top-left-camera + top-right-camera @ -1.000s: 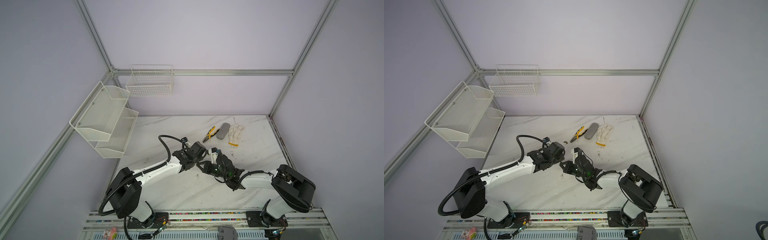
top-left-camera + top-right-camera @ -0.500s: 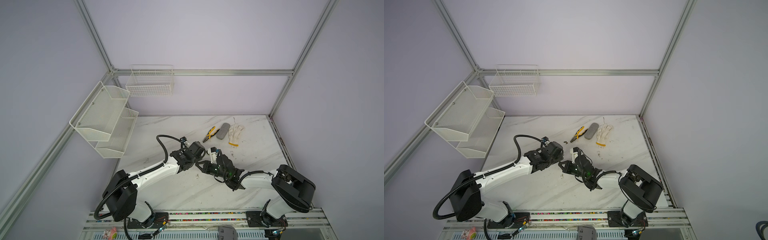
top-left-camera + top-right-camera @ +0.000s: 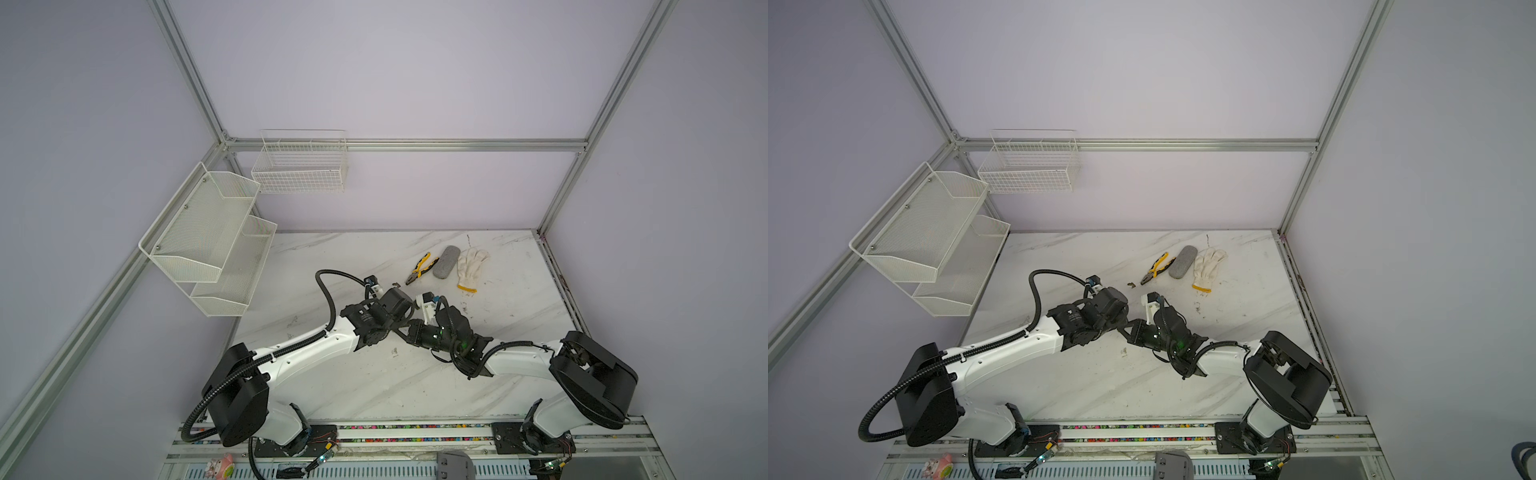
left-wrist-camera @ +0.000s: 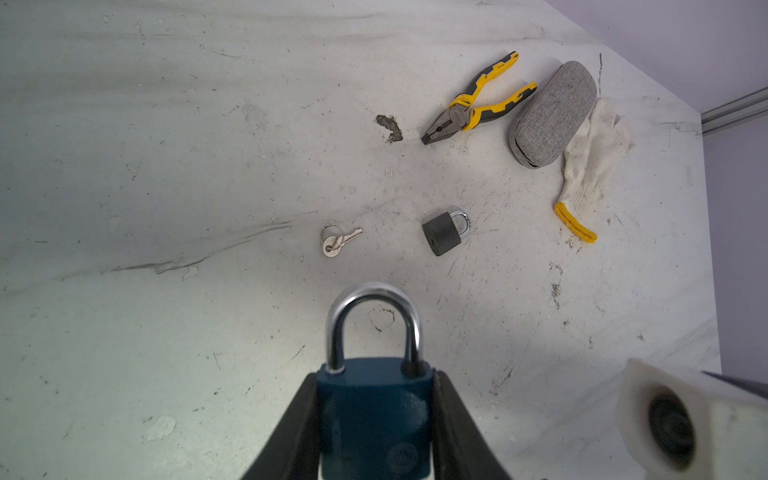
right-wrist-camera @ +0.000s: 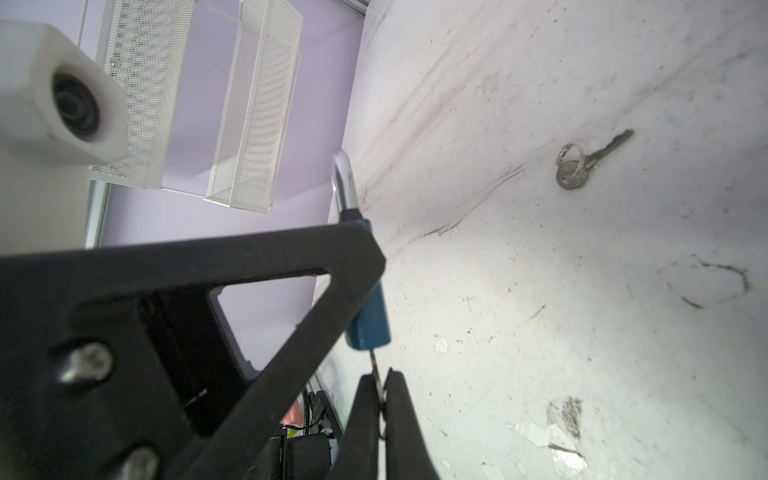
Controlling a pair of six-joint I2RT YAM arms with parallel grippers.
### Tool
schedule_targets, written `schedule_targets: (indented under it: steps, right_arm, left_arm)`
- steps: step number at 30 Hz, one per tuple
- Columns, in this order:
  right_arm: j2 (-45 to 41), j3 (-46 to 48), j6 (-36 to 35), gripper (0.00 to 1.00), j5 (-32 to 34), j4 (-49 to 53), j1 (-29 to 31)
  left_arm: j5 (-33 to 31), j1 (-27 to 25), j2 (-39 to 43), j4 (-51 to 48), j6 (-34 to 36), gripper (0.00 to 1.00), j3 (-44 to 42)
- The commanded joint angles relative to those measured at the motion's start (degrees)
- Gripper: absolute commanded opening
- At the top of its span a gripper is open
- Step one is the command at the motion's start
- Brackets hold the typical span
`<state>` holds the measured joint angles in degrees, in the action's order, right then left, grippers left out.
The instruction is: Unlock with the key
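Note:
My left gripper (image 4: 376,379) is shut on the sides of a blue padlock (image 4: 374,415). The padlock's silver shackle (image 4: 372,309) points away from the wrist and both shackle legs sit in the body. My right gripper (image 5: 382,388) is shut on a thin key (image 5: 375,365), and the key's blade runs up into the underside of the blue padlock (image 5: 370,316). In both top views the left gripper (image 3: 395,328) (image 3: 1119,326) and the right gripper (image 3: 409,332) (image 3: 1131,330) meet tip to tip above the table's middle. The padlock itself is hidden there.
A second key on a ring (image 4: 336,241) (image 5: 575,164) and a small grey padlock (image 4: 444,232) lie on the marble table (image 3: 374,386). Further back are yellow pliers (image 3: 422,268), a grey case (image 3: 445,261) and a white glove (image 3: 470,266). White mesh shelves (image 3: 208,245) hang at the left.
The rear links of the left arm have shifted slightly. Both grippers stay together at the padlock with the same grips.

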<state>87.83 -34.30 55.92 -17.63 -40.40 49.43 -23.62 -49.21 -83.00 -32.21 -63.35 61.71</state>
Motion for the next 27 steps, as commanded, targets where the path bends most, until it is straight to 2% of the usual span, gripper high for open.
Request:
schedule_targets:
  steps: [1,7,13,15,22,27]
  right_arm:
    - [-1.5,-1.8,-0.1,0.0,1.5,-4.3,-0.9]
    - [-1.6,-1.3,-1.4,0.0,0.8,-3.8,-0.9]
    - [-2.9,1.7,-2.2,0.22,-2.2,-6.9,-1.0]
    - [-3.7,3.6,-1.7,0.26,-1.4,-7.7,-1.0]
    - [-1.4,6.5,2.3,0.26,-2.0,-18.6,-0.9]
    - [-1.4,6.1,2.0,0.22,0.9,-17.2,-1.0]
  left_arm:
    - [2.5,-0.9,1.5,-2.5,1.0,0.0,-1.2]
    - [0.2,-0.8,1.5,-1.5,0.9,0.0,-0.1]
    - [-2.6,-0.1,3.9,0.5,0.2,0.0,0.8]
    - [-3.9,0.1,4.1,0.5,-0.2,0.0,0.9]
    - [-2.7,0.4,4.3,2.3,-0.9,0.0,1.5]
    - [-2.5,0.5,4.6,2.3,-0.9,0.0,1.4]
